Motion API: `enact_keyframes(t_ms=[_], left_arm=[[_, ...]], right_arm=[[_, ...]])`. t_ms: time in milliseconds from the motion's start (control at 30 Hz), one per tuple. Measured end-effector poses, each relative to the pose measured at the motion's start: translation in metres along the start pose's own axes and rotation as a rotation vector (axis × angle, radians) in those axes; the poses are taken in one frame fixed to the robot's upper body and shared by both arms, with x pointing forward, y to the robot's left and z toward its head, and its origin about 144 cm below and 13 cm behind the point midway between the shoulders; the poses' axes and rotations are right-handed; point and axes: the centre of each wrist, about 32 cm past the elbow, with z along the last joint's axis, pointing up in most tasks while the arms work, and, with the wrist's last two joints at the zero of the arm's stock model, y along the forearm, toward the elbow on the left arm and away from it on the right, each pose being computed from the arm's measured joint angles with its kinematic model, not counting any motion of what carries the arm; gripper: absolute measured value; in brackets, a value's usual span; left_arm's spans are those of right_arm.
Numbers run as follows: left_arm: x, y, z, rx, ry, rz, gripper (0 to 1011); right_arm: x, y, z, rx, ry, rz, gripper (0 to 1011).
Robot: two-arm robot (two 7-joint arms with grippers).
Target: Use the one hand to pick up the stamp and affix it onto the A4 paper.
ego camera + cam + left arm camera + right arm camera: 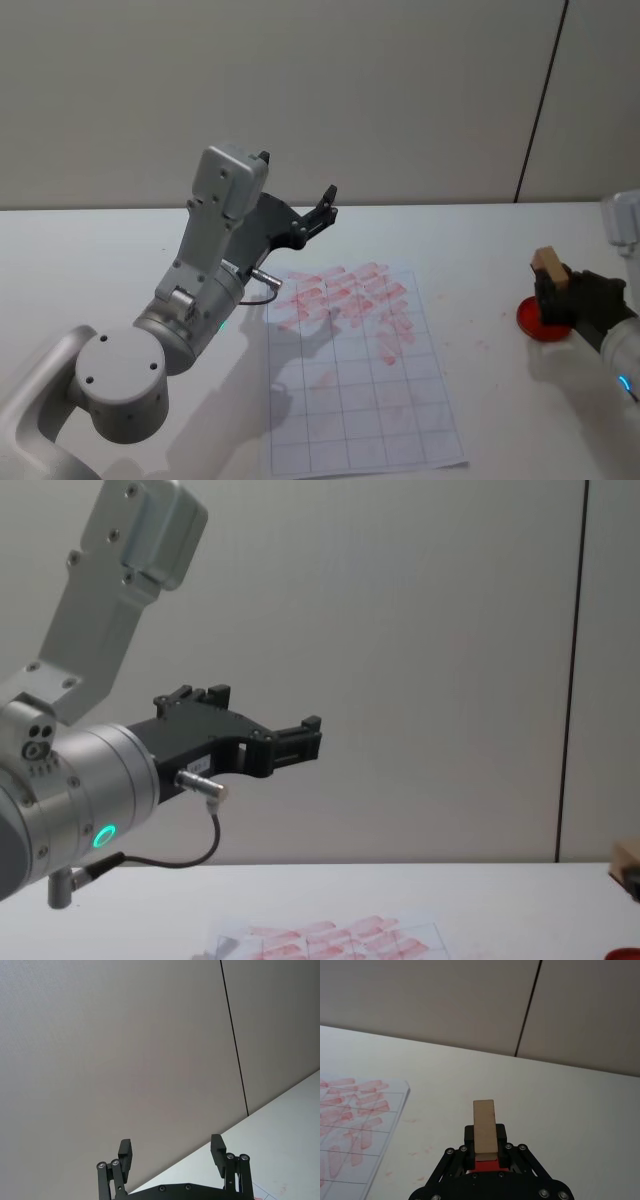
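- Head view: stamp [547,268], a pale wooden block, oblong and upright, is held over the red ink pad [541,321], well right of the paper [360,370].
- Right gripper [556,297]: black, two-fingered, clamped on the stamp's lower part; seen at the table's right edge.
- Ink pad: round, red, low; whether the stamp face touches it cannot be told.
- Paper: white, flat, gridded, its upper rows marked with pale red oblong imprints; lower cells are blank.
- Table [480,250]: white, smooth, matte; faint red smears are seen near the paper's right edge.
- Left gripper [318,213]: black, spread wide, empty, raised above the paper's far left corner.
- Risks, as judged: a tilted stamp would give a partial imprint; wet ink could smear if dragged; the loose sheet could lift with the stamp.
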Motion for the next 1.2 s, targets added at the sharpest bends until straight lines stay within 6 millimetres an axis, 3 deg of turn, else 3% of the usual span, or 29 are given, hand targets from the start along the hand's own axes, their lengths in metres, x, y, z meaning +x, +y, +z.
enact_keyframes(t_ms=[500,1200], left_arm=[[0.000,0.000,0.000,0.000,0.000,0.000,1001],[0.000,0.000,0.000,0.000,0.000,0.000,1002]], right_arm=[[0.015,0.011,-0.013,-0.070,0.026,-0.040,219],[0.019,0.021,-0.027,-0.120,0.058,0.001,237]])
